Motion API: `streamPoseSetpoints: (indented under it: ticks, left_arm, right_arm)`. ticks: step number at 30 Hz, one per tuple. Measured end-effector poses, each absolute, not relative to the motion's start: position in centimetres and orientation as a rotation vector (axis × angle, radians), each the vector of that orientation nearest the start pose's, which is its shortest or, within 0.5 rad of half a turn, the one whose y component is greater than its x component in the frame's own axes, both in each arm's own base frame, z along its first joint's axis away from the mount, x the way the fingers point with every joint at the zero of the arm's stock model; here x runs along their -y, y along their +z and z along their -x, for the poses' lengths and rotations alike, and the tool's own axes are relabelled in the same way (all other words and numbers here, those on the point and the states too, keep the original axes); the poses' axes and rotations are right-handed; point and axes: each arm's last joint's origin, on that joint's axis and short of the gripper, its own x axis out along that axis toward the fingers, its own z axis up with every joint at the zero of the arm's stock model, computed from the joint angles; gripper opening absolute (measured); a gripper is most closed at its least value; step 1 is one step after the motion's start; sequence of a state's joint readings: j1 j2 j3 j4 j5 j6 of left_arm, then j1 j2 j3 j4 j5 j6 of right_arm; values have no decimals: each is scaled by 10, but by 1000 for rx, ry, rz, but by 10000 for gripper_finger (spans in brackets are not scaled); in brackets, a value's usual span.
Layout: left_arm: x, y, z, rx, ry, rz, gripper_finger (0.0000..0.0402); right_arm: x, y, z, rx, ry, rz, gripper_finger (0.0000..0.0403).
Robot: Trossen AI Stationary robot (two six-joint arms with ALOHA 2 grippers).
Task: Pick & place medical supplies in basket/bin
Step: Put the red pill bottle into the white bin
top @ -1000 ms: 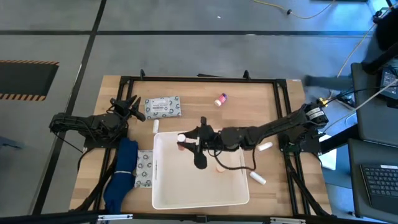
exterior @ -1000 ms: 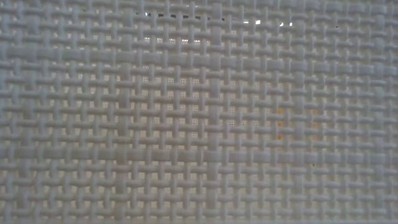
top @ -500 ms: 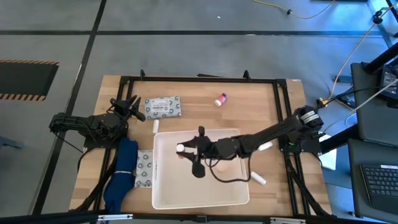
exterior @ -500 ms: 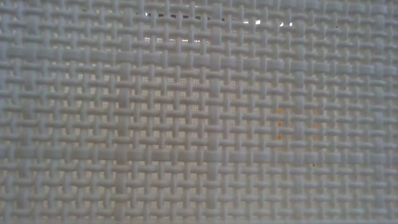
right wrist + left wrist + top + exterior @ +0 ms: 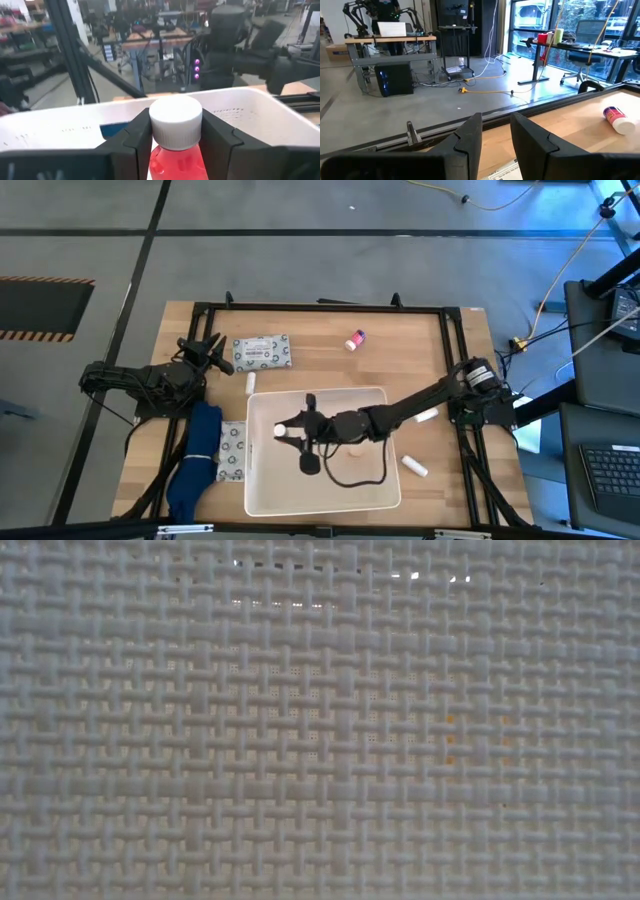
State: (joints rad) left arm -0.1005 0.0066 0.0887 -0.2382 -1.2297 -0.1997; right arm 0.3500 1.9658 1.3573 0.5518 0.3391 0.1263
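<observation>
The right pincer (image 5: 290, 431) reaches across the white tub (image 5: 370, 498) and is clenched on a small red bottle (image 5: 176, 161) with a white screw cap (image 5: 175, 121). In the right wrist view both dark fingers (image 5: 139, 138) press against the cap's sides just below its top, so the bottle hangs upright with its red body below the grip. Gripping at the cap gives the fingers a rigid, ribbed cylinder to bear on. The bottle is held over the left part of the tub's interior, inside the rim and apparently clear of the floor, which suits a drop from low height.

The tub is lattice-textured plastic with rounded corners. The low view is filled edge to edge by a white woven lattice, probably the tub's side wall close to the lens.

The left pincer (image 5: 205, 350) waits at the left edge of the surface (image 5: 400, 330), its fingers (image 5: 470, 137) released with a narrow gap between them, holding nothing.

Remaining supplies lie outside the tub:
- a flat patterned packet (image 5: 262, 352) near the left pincer;
- a second packet (image 5: 234, 452) against the tub's left wall, beside a blue cloth (image 5: 198, 455);
- a white-capped bottle with a pink label at the far side;
- white tubes (image 5: 415, 466) to the tub's right, and one (image 5: 250, 383) near its far-left corner.
</observation>
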Motion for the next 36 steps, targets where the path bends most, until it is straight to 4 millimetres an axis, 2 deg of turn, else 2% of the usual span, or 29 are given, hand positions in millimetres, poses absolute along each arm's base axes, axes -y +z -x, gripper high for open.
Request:
streamPoseSetpoints:
  ticks: [6, 13, 21, 30, 36]
  left_arm:
    - [-20, 173, -74, -15, 1133, 78, 98]
    - [-20, 173, -74, -15, 1134, 78, 98]
    - [-20, 173, -74, -15, 1134, 77, 98]
    - [-20, 173, -74, -15, 1134, 77, 98]
    - [-20, 173, -74, -15, 1134, 77, 98]
  right_arm:
    - [-152, 242, -443, -132, 22, -77, 130]
    - [-140, 234, -452, -131, -65, -135, 130]
    - [-141, 190, -462, -220, -84, -121, 130]
    - [-138, 156, -468, -292, -102, -94, 130]
    - [-132, 135, -474, -282, -123, -150, 130]
